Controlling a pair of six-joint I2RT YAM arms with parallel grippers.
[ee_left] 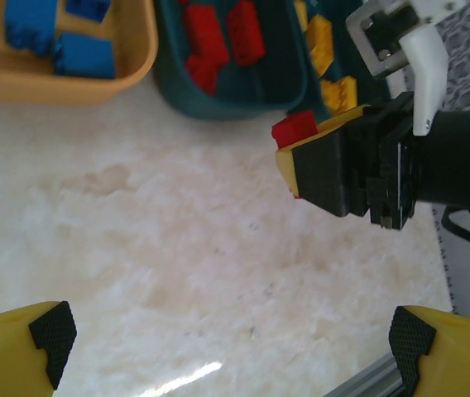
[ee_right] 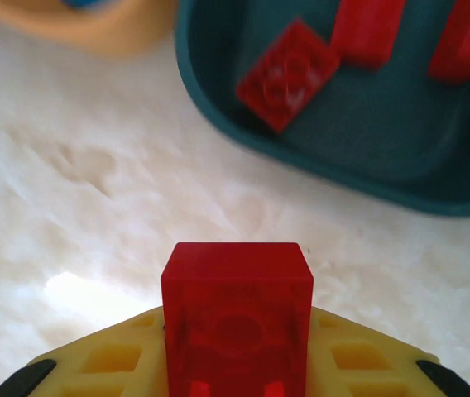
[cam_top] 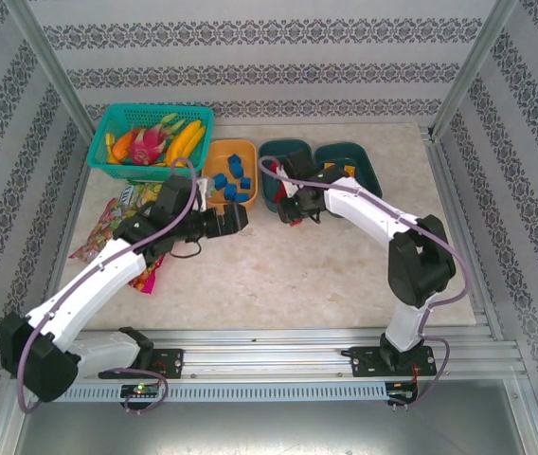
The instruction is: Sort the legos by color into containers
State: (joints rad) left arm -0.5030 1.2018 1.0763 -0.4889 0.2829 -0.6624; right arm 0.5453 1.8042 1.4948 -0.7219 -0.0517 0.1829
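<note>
My right gripper (cam_top: 288, 210) is shut on a red lego (ee_right: 237, 310), held well above the tabletop in front of the middle teal bin (cam_top: 288, 145). Inside that bin lie other red legos (ee_right: 289, 74). The orange bin (cam_top: 210, 166) to its left holds several blue legos (ee_left: 82, 54). Yellow legos (ee_left: 322, 50) fill the right teal bin (cam_top: 359, 152). Spread wide open with nothing between its fingers, my left gripper (ee_left: 231, 335) hovers over bare table near the orange bin, facing the right gripper and its red lego (ee_left: 294, 128).
A teal mesh basket (cam_top: 151, 142) of toy fruit stands at the back left. Colourful snack bags (cam_top: 108, 227) lie along the left side, partly under my left arm. An aluminium rail (cam_top: 297, 341) runs along the near edge.
</note>
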